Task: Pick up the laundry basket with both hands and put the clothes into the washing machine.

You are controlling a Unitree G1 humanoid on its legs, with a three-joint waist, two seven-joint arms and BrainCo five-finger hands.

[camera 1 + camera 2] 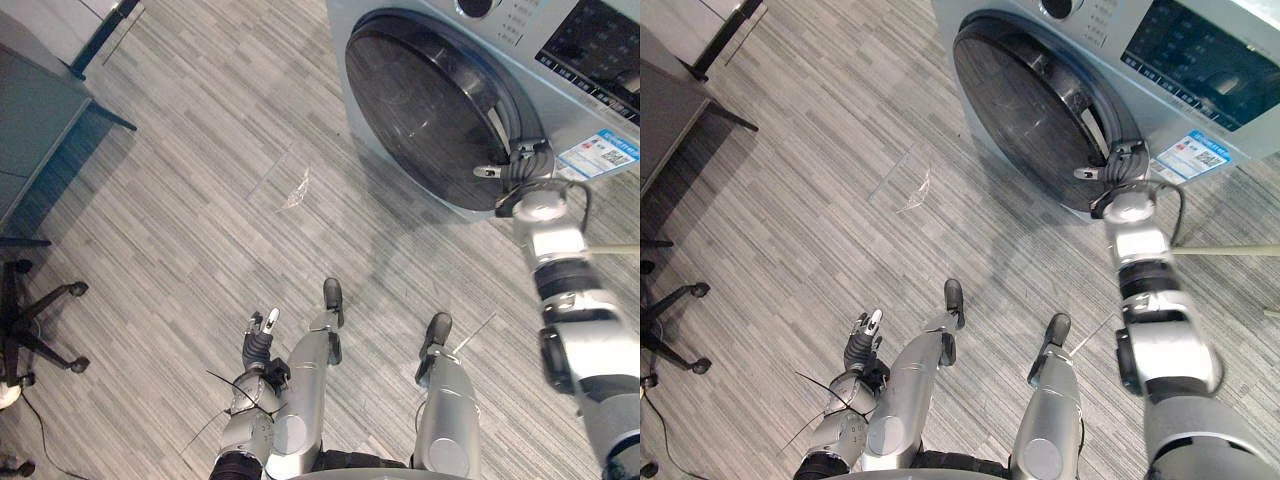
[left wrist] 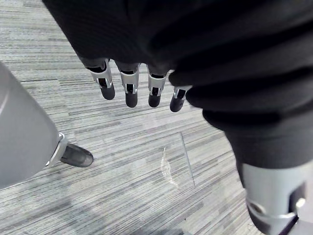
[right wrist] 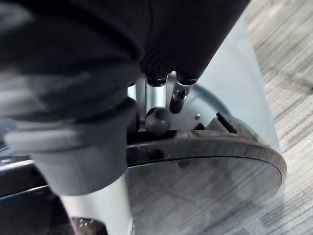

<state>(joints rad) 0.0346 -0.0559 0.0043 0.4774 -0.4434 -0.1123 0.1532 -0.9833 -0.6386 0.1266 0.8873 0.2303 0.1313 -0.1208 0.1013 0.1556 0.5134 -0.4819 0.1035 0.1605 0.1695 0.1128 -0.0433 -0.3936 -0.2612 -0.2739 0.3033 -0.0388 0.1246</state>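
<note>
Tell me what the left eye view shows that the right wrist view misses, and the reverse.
The left eye view adds the left hand, hanging low and open, an office chair, a desk and the machine's control panel. The right wrist view adds the door's rim seen close up. Shared: the right hand at the washing machine door.

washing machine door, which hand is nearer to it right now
Right. The right hand is up at the latch-side edge of the washing machine door; contact is unclear. The left hand hangs low over the floor, well away from the door.
</note>
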